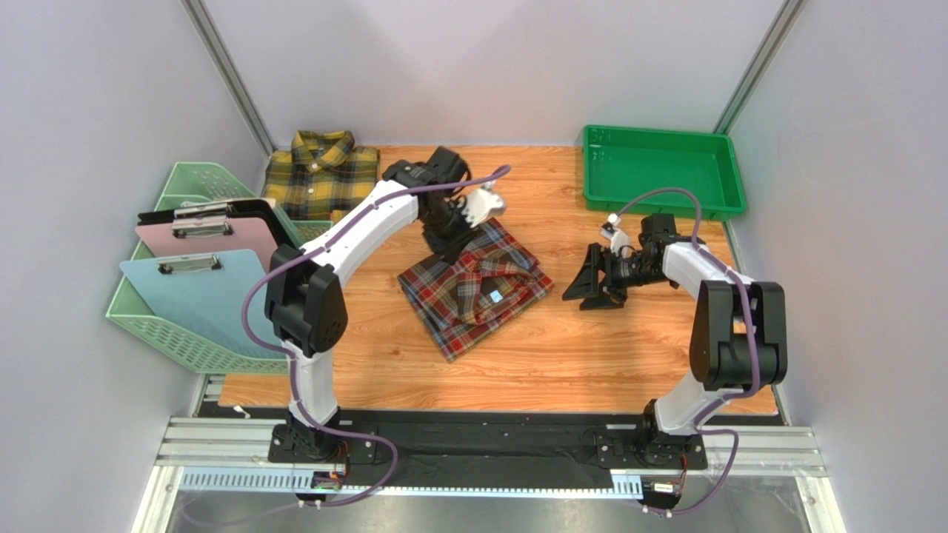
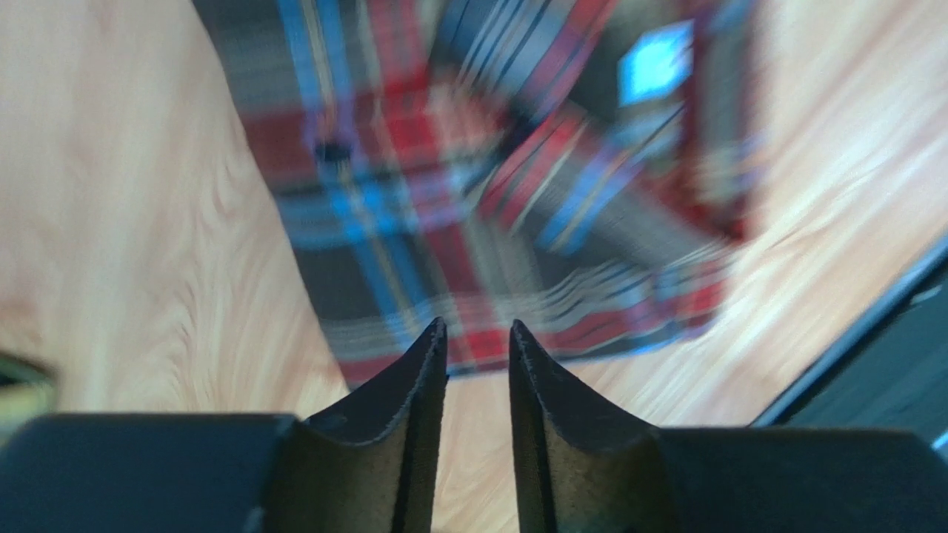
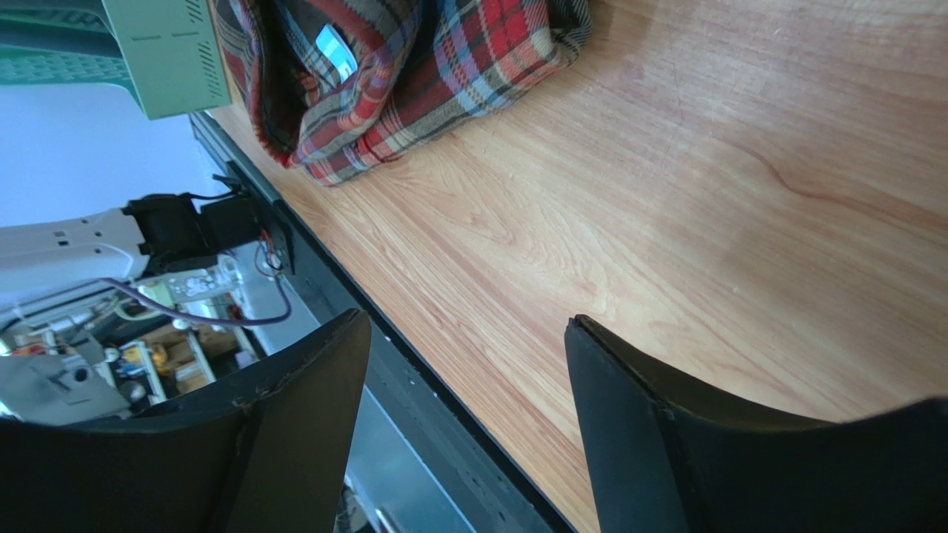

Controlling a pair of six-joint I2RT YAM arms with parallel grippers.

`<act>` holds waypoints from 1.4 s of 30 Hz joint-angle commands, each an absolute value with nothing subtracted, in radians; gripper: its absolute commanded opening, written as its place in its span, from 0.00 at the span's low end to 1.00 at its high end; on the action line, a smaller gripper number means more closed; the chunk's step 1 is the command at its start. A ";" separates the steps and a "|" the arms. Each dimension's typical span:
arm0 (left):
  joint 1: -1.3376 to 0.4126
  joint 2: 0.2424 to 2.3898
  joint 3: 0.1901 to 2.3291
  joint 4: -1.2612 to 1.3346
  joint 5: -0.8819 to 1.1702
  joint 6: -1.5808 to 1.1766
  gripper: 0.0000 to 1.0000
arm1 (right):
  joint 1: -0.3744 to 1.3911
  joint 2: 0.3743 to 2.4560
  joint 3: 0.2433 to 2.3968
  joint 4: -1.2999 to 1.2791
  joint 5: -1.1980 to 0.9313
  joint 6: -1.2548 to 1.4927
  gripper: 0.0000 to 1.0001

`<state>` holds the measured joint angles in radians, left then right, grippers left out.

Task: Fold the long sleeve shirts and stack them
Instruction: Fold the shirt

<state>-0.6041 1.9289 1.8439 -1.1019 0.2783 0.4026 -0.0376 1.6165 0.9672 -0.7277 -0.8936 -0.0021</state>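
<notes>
The red, brown and navy plaid shirt [image 1: 476, 287] lies folded in the middle of the wooden table. It also shows blurred in the left wrist view [image 2: 501, 167] and at the top of the right wrist view [image 3: 412, 67]. The yellow and dark plaid shirt [image 1: 321, 176] lies folded at the back left. My left gripper [image 1: 451, 239] hangs over the red shirt's far corner. Its jaws [image 2: 479, 328] stand a narrow gap apart with nothing between them. My right gripper [image 1: 590, 283] is wide open and empty [image 3: 462, 322], low over bare wood to the right of the red shirt.
A green tray [image 1: 662, 167] stands at the back right. A mint basket [image 1: 184, 322] at the left holds pink [image 1: 217, 239], blue [image 1: 206, 294] and black clipboards. The table's dark front edge [image 3: 367, 333] runs well away from my right gripper.
</notes>
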 commanded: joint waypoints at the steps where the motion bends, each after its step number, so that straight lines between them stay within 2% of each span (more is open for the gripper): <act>1: -0.591 1.962 1.656 -1.065 0.218 0.600 0.31 | -0.031 1.670 0.956 -0.617 -0.960 0.118 0.70; 4: -0.592 2.011 1.609 -1.057 0.233 0.585 0.25 | -0.031 1.695 0.950 -0.618 -0.963 0.129 0.68; 6: -0.606 2.058 1.597 -1.065 0.221 0.539 0.18 | -0.032 1.689 0.950 -0.626 -0.943 0.118 0.67; 7: -0.615 2.071 1.589 -1.066 0.213 0.510 0.11 | -0.037 1.684 0.953 -0.640 -0.939 0.112 0.67; 10: -0.695 2.118 1.620 -1.114 0.320 0.379 0.06 | -0.043 1.672 0.962 -0.687 -0.908 0.078 0.67; 14: -0.842 2.172 1.748 -1.102 0.642 0.200 0.05 | -0.044 1.678 0.957 -0.707 -0.878 0.052 0.64; 17: -0.839 2.160 1.844 -1.039 0.844 0.105 0.08 | -0.043 1.703 0.982 -0.706 -0.850 0.051 0.62; 20: -0.798 2.012 1.786 -0.938 0.890 0.088 0.11 | -0.025 1.736 1.035 -0.709 -0.819 0.043 0.60; 22: -0.755 1.921 1.670 -0.838 0.865 0.066 0.13 | -0.005 1.764 1.067 -0.722 -0.810 0.038 0.60; 25: -0.638 1.845 1.618 -0.848 0.749 0.064 0.14 | 0.034 1.772 1.094 -0.773 -0.793 0.019 0.60; 27: -0.577 1.876 1.669 -0.893 0.629 0.152 0.14 | 0.035 1.761 1.074 -0.825 -0.781 0.005 0.60; 31: -0.561 1.979 1.749 -0.966 0.491 0.310 0.14 | 0.051 1.727 1.008 -0.877 -0.781 -0.055 0.59; 36: -0.563 2.108 1.789 -0.982 0.450 0.321 0.11 | 0.126 1.782 1.049 -0.916 -0.793 -0.064 0.55; 39: -0.563 2.141 1.770 -1.009 0.452 0.321 0.09 | 0.150 1.870 1.074 -0.943 -0.759 -0.104 0.49; 40: -0.568 2.140 1.752 -1.012 0.480 0.330 0.08 | 0.149 1.888 1.084 -0.934 -0.743 -0.106 0.39; 42: -0.580 2.126 1.691 -1.034 0.495 0.348 0.03 | 0.150 1.948 1.107 -0.902 -0.718 -0.098 0.27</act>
<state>-0.5686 2.1647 1.7477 -0.9661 0.4721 0.2878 0.1478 1.8481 1.0584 -0.9073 -0.7765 -0.0692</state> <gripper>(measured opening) 0.078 0.404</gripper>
